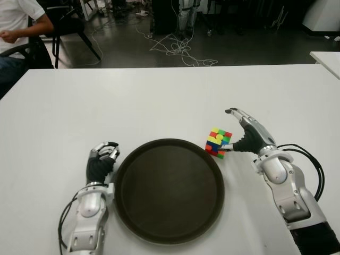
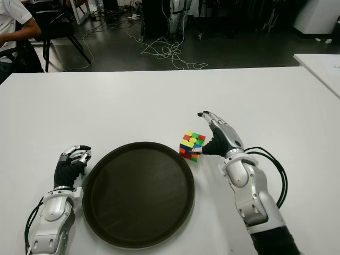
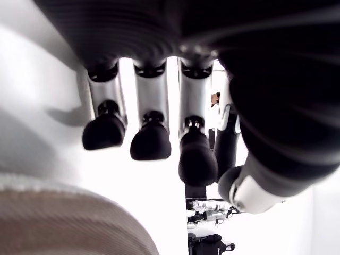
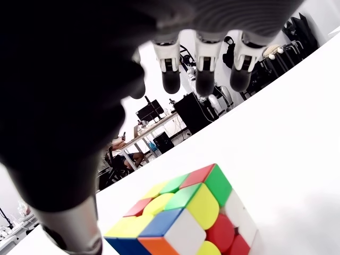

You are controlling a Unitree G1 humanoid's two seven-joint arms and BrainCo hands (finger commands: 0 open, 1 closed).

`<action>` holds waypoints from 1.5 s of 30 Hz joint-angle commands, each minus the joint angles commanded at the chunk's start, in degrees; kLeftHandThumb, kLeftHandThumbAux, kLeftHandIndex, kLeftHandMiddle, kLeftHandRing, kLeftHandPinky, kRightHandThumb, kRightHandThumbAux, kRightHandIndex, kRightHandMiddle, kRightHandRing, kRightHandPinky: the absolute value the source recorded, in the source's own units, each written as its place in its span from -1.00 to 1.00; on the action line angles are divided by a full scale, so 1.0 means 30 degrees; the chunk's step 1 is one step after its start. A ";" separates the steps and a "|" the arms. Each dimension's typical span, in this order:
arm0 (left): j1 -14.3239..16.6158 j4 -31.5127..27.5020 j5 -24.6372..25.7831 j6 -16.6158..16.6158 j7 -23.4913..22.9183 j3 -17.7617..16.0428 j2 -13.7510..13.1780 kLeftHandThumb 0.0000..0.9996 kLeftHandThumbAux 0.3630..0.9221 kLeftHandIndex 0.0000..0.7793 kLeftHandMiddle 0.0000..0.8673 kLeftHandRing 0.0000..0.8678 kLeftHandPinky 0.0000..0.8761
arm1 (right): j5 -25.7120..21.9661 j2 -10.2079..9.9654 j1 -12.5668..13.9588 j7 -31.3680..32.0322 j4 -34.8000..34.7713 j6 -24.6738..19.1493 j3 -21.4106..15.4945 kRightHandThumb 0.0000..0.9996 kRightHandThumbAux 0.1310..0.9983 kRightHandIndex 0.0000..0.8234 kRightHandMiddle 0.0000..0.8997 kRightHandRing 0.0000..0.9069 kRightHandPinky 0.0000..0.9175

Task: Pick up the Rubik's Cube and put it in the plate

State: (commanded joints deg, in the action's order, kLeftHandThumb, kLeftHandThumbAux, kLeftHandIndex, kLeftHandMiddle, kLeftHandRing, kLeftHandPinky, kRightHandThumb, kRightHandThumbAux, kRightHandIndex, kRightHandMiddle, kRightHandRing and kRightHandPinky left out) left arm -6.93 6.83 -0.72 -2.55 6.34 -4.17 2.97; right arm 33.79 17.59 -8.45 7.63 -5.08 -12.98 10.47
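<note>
Right now the Rubik's Cube [image 1: 218, 142] sits on the white table [image 1: 159, 101], just beside the far right rim of the dark round plate [image 1: 127, 212], not yet in it and not yet lifted. My right hand [image 1: 249, 135] is just to its right, thumb low against the cube's near side, the other fingers [image 4: 205, 79] stretched out above and beyond it without closing; I hold nothing yet.

The risk, as I judge it, is in the closing. The cube looks slightly cocked on the table, and with only the thumb pressing it could slide or roll toward the plate's rim before my fingers come down, leaving me a corner grip that slips on the smooth stickers. Lifting too low could also knock it against the raised rim.

My left hand [image 1: 102, 159] shows just left of the plate, fingers curled and empty.

A seated person [image 1: 16, 26] is beyond the table's far left corner. I can read no brand, label or writing anywhere.
</note>
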 joint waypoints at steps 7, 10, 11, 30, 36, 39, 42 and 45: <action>-0.0001 0.0148 0.0204 0.0386 -0.0055 -0.0104 0.0133 0.42 0.22 0.14 0.86 0.89 0.85 | 0.0501 0.0122 -0.0271 0.0135 -0.0016 -0.0474 0.0358 -1.00 0.58 -0.95 -0.86 -0.83 -0.85; -0.0014 0.0134 0.0302 0.0399 -0.0047 -0.0149 0.0211 0.42 0.22 0.14 0.86 0.89 0.86 | 0.0786 0.0145 -0.0423 0.0251 -0.0045 -0.0779 0.0538 -1.00 0.51 -0.97 -0.87 -0.85 -0.86; -0.0019 0.0135 0.0315 0.0387 -0.0048 -0.0157 0.0217 0.42 0.22 0.14 0.86 0.89 0.86 | 0.0832 0.0137 -0.0469 0.0284 -0.0022 -0.0849 0.0580 -1.00 0.50 -0.97 -0.87 -0.85 -0.86; -0.0040 -0.0001 0.0290 -0.0021 -0.0067 -0.0226 0.0169 0.42 0.22 0.14 0.86 0.89 0.86 | 0.0230 -0.0224 -0.1153 0.0512 0.0537 -0.1086 0.1093 -1.00 0.57 -0.97 -0.90 -0.90 -0.90; -0.0041 0.0024 0.0313 0.0055 -0.0030 -0.0287 0.0204 0.42 0.22 0.14 0.86 0.89 0.86 | 0.0398 -0.0350 -0.1586 0.0478 0.1124 -0.1175 0.1444 -1.00 0.59 -0.94 -0.89 -0.88 -0.88; -0.0050 0.0002 0.0322 0.0048 0.0010 -0.0314 0.0253 0.42 0.22 0.14 0.87 0.90 0.87 | 0.0426 -0.0367 -0.1786 0.0377 0.1502 -0.1083 0.1568 -1.00 0.59 -0.92 -0.87 -0.85 -0.87; -0.0052 0.0013 0.0308 0.0065 0.0065 -0.0344 0.0314 0.42 0.22 0.14 0.87 0.90 0.88 | 0.0375 -0.0328 -0.1927 0.0346 0.1841 -0.0922 0.1651 -1.00 0.59 -0.91 -0.86 -0.84 -0.86; -0.0051 0.0045 0.0279 0.0087 0.0076 -0.0362 0.0342 0.42 0.22 0.14 0.87 0.90 0.86 | 0.0315 -0.0305 -0.2006 0.0282 0.2050 -0.0710 0.1717 -1.00 0.58 -0.91 -0.85 -0.84 -0.86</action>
State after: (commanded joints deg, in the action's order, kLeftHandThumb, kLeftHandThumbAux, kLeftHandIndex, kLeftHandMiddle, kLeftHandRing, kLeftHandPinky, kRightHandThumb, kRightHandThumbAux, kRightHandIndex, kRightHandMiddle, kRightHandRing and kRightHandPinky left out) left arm -7.09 6.97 0.11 -2.29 6.57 -5.25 4.00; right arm 34.73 16.67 -14.47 8.48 1.07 -15.11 15.62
